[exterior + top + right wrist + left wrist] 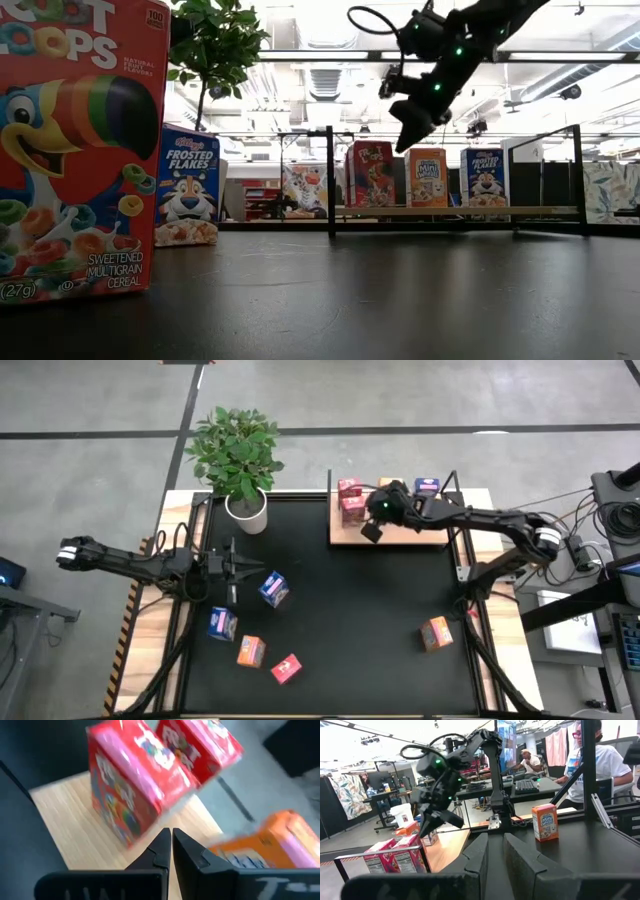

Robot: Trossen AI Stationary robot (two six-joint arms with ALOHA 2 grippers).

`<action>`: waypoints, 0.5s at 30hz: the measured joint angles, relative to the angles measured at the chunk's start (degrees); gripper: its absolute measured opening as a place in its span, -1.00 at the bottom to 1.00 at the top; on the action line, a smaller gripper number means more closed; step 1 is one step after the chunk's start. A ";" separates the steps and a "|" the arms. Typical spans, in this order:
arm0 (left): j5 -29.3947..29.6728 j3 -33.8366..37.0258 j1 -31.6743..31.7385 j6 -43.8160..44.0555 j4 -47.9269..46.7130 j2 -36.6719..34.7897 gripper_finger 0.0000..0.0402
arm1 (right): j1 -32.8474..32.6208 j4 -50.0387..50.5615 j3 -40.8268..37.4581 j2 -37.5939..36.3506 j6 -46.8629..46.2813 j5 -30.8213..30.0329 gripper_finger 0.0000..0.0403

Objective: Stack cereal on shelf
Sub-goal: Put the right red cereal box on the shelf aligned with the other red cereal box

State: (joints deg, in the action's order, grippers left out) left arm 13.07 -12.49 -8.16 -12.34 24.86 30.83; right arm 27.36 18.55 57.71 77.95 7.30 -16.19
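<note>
Shelf: your flat light-wood board with thin black posts lies at the table's far edge, right of the potted plant.
On the shelf: four small printed cardboard cereal boxes, namely two red/pink, one orange, one blue.
Off the shelf: five boxes on the black tabletop, namely two blue, two orange, one red/pink.
Right gripper: you see it above the shelf's near edge, fingers clenched, empty.
Left gripper: well left of the shelf, beside a blue box, fingers closed, empty.
</note>
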 joint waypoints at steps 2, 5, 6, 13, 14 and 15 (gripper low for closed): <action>0.00 0.00 0.00 -0.02 -0.02 0.00 -0.78 | 1.78 -2.44 -0.02 1.25 0.04 3.14 -0.96; -0.01 0.00 0.00 -0.02 -0.02 0.00 -0.78 | 3.22 -4.70 -0.02 2.80 0.03 6.52 -0.96; -0.01 0.00 0.00 -0.02 -0.02 0.00 -0.78 | 3.32 -4.96 -0.02 3.05 0.03 7.29 -0.96; 0.00 0.00 0.00 -0.02 -0.02 0.00 -0.78 | 2.85 -5.12 -0.04 3.07 -0.49 7.66 -0.96; 0.01 0.00 0.00 -0.02 -0.04 0.00 -0.78 | 2.70 -5.07 -0.04 3.02 -0.51 7.66 -0.96; -0.01 0.00 0.00 -0.02 -0.03 0.00 -0.78 | 2.63 -4.97 -0.04 2.98 -0.51 7.68 -0.96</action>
State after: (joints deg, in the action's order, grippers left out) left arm 13.06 -12.49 -8.16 -12.36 24.84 30.83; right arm 30.00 13.58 57.67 80.93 6.79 -8.51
